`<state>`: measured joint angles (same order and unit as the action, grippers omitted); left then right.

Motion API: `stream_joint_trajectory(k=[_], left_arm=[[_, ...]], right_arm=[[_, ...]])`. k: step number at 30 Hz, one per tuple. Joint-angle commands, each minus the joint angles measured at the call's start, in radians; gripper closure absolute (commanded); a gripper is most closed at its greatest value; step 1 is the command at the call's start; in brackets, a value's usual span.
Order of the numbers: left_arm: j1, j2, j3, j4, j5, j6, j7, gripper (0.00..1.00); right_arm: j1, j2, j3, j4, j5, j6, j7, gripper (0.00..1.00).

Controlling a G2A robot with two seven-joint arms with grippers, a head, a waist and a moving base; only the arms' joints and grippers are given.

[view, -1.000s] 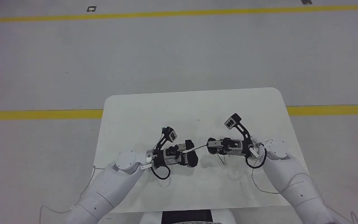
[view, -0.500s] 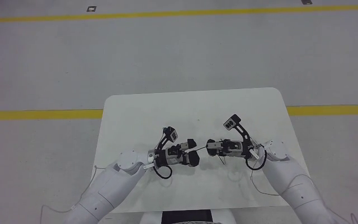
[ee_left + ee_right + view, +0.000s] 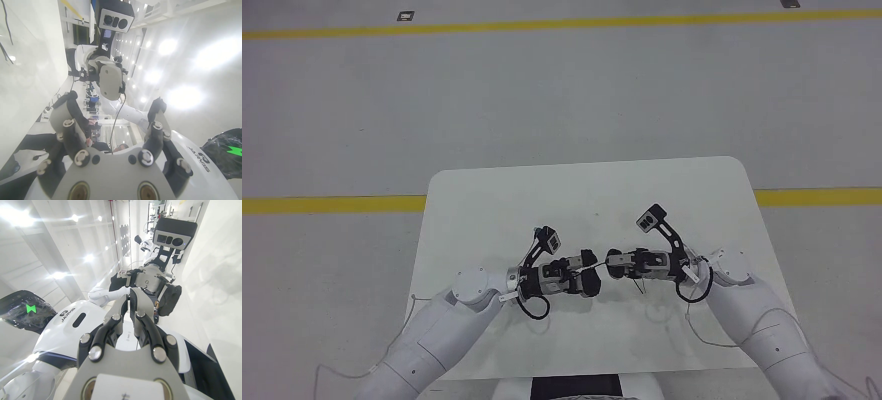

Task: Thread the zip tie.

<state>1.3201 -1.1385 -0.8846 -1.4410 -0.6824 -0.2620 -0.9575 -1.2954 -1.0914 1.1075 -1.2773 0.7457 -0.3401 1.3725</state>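
Above the smooth white table [image 3: 492, 200], the right gripper [image 3: 611, 262] pinches the thin, dark, flexible zip tie [image 3: 599, 266], its flat metal fingers [image 3: 139, 306] pressed together. The slender strip runs between the wide-spread, black foam-padded fingers [image 3: 71, 98] of the left gripper [image 3: 588, 273].

**mat_nerd:** anyone know what the left pincer [image 3: 116, 97] is made of?

**gripfan:** base plate [image 3: 113, 181] looks like matt grey metal, with shiny metal pins [image 3: 81, 158]. The links [image 3: 72, 132] are smooth black, plastic I'd guess. Its pads [image 3: 169, 303] are black, rough and spongy, like foam.

**mat_nerd:** and the right pincer [image 3: 130, 292]?

**gripfan:** same matt grey metal and glossy black arms, plus bright polished bolt heads [image 3: 115, 317]. One finger face [image 3: 136, 306] is dark and finely ribbed. The table [image 3: 492, 200] under both is white, smooth, low sheen.
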Motion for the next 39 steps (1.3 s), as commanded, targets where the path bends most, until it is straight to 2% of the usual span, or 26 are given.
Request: stream_joint_trajectory(k=[1,4,7,12,24,39], left_arm=[[-0.001,0.0,0.001,0.0,0.0,0.0,0.0,0.24],[-0.001,0.001,0.002,0.0,-0.001,-0.001,-0.001,0.28],[-0.001,0.002,0.003,0.0,-0.002,-0.002,-0.001,0.4],[0.0,0.004,0.0,-0.001,-0.001,-0.004,0.0,0.5],[0.004,0.01,-0.001,-0.001,0.021,-0.006,0.012,0.56],[0.003,0.015,0.003,0.005,0.027,0.002,0.013,0.7]], right_arm=[[0.003,-0.001,-0.002,0.001,-0.009,0.0,-0.006,1.0],[0.005,-0.002,-0.003,0.003,-0.021,0.0,-0.014,1.0],[0.007,-0.002,-0.004,0.003,-0.047,0.0,-0.024,1.0],[0.003,0.0,0.001,-0.002,-0.083,0.0,-0.043,1.0],[0.0,0.009,0.009,-0.008,-0.168,0.01,-0.048,1.0],[0.005,0.012,-0.008,-0.009,-0.187,0.025,-0.035,1.0]])
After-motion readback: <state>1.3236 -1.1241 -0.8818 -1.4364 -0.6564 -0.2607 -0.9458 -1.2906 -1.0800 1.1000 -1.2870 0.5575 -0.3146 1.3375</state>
